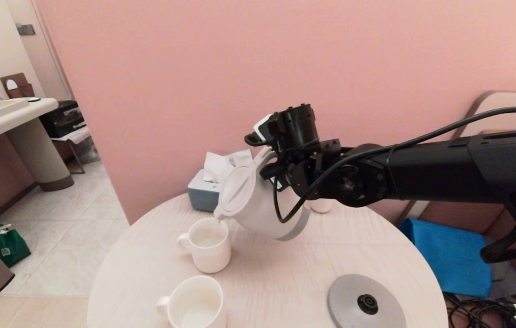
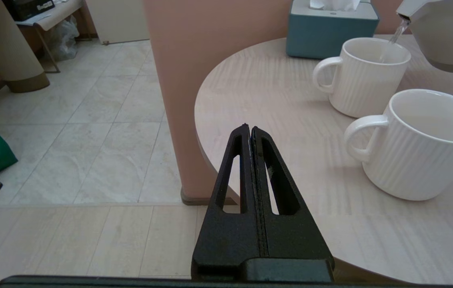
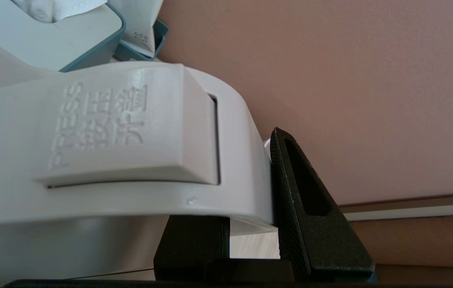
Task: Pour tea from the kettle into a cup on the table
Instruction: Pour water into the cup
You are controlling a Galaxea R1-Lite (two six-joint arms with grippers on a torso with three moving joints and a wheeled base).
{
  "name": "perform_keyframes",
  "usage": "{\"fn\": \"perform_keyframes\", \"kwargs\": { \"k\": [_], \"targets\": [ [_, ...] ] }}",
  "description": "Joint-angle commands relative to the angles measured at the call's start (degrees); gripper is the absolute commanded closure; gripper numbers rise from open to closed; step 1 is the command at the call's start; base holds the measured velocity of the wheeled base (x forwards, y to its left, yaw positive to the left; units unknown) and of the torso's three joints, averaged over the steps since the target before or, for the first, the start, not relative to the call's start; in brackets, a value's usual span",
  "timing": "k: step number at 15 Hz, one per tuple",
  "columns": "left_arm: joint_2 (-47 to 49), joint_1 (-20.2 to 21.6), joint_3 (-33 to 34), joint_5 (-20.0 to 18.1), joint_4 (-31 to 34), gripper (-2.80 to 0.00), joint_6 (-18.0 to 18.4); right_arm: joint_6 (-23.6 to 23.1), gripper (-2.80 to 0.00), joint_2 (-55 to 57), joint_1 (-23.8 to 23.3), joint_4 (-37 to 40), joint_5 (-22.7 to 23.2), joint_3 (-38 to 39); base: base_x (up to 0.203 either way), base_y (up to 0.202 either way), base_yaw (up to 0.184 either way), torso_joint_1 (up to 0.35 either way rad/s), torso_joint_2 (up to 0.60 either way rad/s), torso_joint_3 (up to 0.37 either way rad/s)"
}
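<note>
The white kettle (image 1: 258,205) hangs tilted above the round table (image 1: 285,273), spout down over the far ribbed white cup (image 1: 208,243). My right gripper (image 3: 246,168) is shut on the kettle's loop handle (image 3: 130,140); one black finger (image 3: 302,200) presses its side and the other is hidden beneath it. In the left wrist view a thin stream of water (image 2: 392,38) runs from the kettle (image 2: 446,36) into that cup (image 2: 364,76). A second cup (image 1: 196,303) stands nearer the front edge. My left gripper (image 2: 249,128) is shut and empty, parked over the table's left edge.
The kettle's grey round base (image 1: 366,303) lies at the front right of the table. A teal tissue box (image 1: 203,193) stands at the back by the pink wall, and a small white cup (image 1: 321,206) sits behind the kettle. A blue cushion (image 1: 449,255) lies off the table's right side.
</note>
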Motion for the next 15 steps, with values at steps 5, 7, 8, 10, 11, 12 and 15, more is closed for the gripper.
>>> {"fn": "perform_keyframes", "kwargs": {
  "k": [5, 7, 8, 10, 11, 12, 15],
  "targets": [
    [0.0, 0.0, 0.0, 0.0, 0.0, 0.0, 0.0, 0.2, 0.0, 0.0, 0.1, -0.3, -0.4, 0.6, 0.0, 0.0, 0.0, 0.0, 0.0, 0.0],
    [0.0, 0.0, 0.0, 0.0, 0.0, 0.0, 0.0, 2.5, 0.0, 0.0, 0.1, -0.3, -0.3, 1.1, 0.0, 0.0, 0.0, 0.0, 0.0, 0.0],
    [0.0, 0.0, 0.0, 0.0, 0.0, 0.0, 0.0, 4.8, 0.0, 0.0, 0.1, -0.2, -0.3, 1.5, 0.0, 0.0, 0.0, 0.0, 0.0, 0.0],
    [0.0, 0.0, 0.0, 0.0, 0.0, 0.0, 0.0, 9.0, 0.0, -0.3, 0.1, -0.2, -0.2, 3.8, 0.0, 0.0, 0.0, 0.0, 0.0, 0.0],
    [0.0, 0.0, 0.0, 0.0, 0.0, 0.0, 0.0, 11.1, 0.0, -0.5, 0.1, -0.2, -0.1, 4.4, 0.0, 0.0, 0.0, 0.0, 0.0, 0.0],
    [0.0, 0.0, 0.0, 0.0, 0.0, 0.0, 0.0, 13.5, 0.0, -0.8, 0.1, -0.2, 0.2, 4.8, 0.0, 0.0, 0.0, 0.0, 0.0, 0.0],
    [0.1, 0.0, 0.0, 0.0, 0.0, 0.0, 0.0, 19.5, 0.0, -1.4, -0.3, -0.5, 0.6, 7.9, 0.0, 0.0, 0.0, 0.0, 0.0, 0.0]
  ]
}}
